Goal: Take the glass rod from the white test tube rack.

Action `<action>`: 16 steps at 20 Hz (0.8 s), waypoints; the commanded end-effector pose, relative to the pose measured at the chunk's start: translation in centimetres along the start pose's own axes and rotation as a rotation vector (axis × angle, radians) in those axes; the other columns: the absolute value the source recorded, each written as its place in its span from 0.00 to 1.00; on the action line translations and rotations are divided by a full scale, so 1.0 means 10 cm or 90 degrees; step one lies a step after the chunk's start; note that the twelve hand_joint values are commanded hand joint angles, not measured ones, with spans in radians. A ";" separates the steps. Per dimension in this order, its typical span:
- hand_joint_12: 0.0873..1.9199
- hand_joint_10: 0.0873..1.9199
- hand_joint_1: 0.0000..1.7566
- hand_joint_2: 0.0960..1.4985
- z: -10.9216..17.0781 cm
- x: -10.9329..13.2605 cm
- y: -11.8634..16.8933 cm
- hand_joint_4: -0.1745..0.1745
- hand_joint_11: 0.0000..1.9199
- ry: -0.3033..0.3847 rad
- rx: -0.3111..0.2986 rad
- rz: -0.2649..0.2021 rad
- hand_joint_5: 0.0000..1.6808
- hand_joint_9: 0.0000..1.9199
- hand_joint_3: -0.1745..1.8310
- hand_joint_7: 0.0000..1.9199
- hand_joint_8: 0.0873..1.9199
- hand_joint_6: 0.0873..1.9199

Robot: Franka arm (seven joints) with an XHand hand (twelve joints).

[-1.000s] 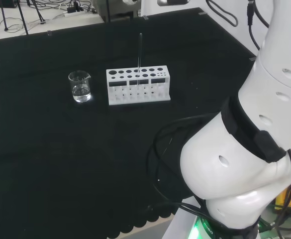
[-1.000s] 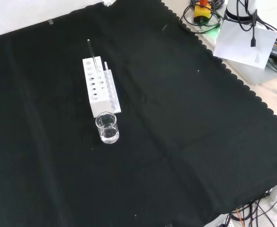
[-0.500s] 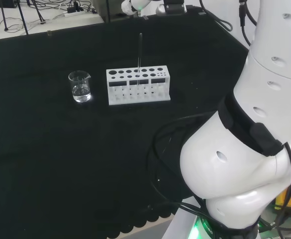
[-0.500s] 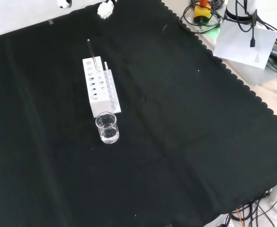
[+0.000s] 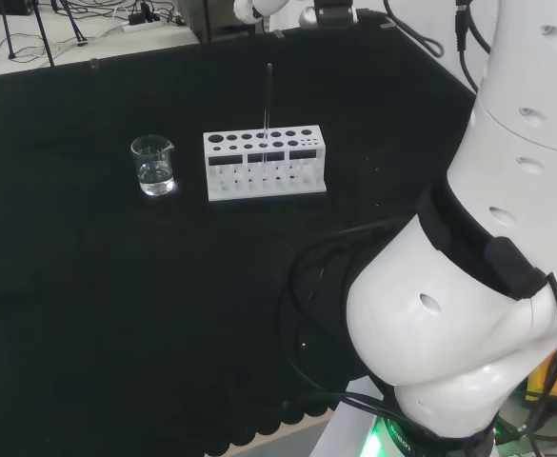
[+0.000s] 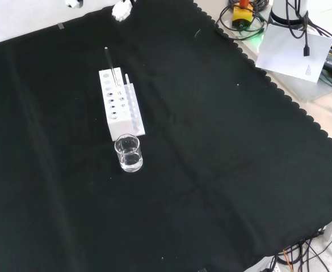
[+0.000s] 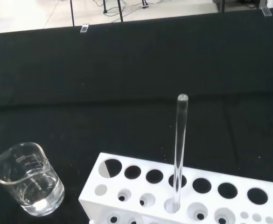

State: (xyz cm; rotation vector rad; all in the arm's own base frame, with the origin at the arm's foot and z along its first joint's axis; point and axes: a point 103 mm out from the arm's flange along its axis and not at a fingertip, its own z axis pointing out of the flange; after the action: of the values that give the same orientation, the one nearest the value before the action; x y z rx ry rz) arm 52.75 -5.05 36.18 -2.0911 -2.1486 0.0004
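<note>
A white test tube rack (image 5: 265, 164) stands on the black cloth, seen end-on in the front view (image 6: 120, 107) and close up in the wrist view (image 7: 183, 196). A clear glass rod (image 5: 268, 95) stands upright in one of its holes, rising well above the rack (image 6: 110, 62) (image 7: 179, 140). Small white parts of the hand (image 5: 257, 8) show at the top edge of the head view, above and behind the rod, apart from it. In the front view the hand (image 6: 120, 10) sits at the top edge, beyond the rack.
A small glass beaker (image 5: 153, 166) with a little clear liquid stands left of the rack in the head view, nearer than the rack in the front view (image 6: 128, 153) (image 7: 29, 186). The arm's white links (image 5: 487, 286) fill the head view's right.
White parts of the hand have come into the top edge of the head and front views. The arm's upper links have shifted. Rack, rod and beaker have not moved.
</note>
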 end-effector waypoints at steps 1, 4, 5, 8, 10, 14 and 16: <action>0.76 0.46 0.34 0.55 0.34 -0.23 0.02 0.10 0.08 0.013 0.012 -0.002 0.16 0.20 0.29 0.08 0.48 0.00; 0.76 0.46 0.34 0.55 0.39 -0.12 0.09 0.10 0.08 0.003 0.022 -0.001 0.16 0.20 0.29 0.09 0.48 0.00; 0.76 0.46 0.33 0.55 0.42 -0.09 0.12 0.10 0.08 0.001 0.024 -0.001 0.16 0.20 0.29 0.09 0.48 0.00; 0.75 0.46 0.33 0.55 0.55 -0.02 0.20 0.09 0.09 -0.010 0.035 -0.014 0.17 0.22 0.29 0.10 0.48 0.00; 0.75 0.46 0.33 0.56 0.64 -0.01 0.23 0.09 0.10 -0.012 0.039 -0.013 0.17 0.24 0.29 0.11 0.48 0.00; 0.75 0.46 0.33 0.56 0.81 -0.05 0.25 0.08 0.12 -0.013 0.043 -0.006 0.18 0.28 0.29 0.14 0.49 0.00; 0.74 0.46 0.33 0.56 0.89 -0.08 0.25 0.08 0.13 -0.009 0.048 -0.007 0.18 0.30 0.29 0.16 0.49 0.00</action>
State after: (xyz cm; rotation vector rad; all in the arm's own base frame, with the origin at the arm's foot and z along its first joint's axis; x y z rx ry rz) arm 54.10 -4.93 29.33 -2.0521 -2.1357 0.0791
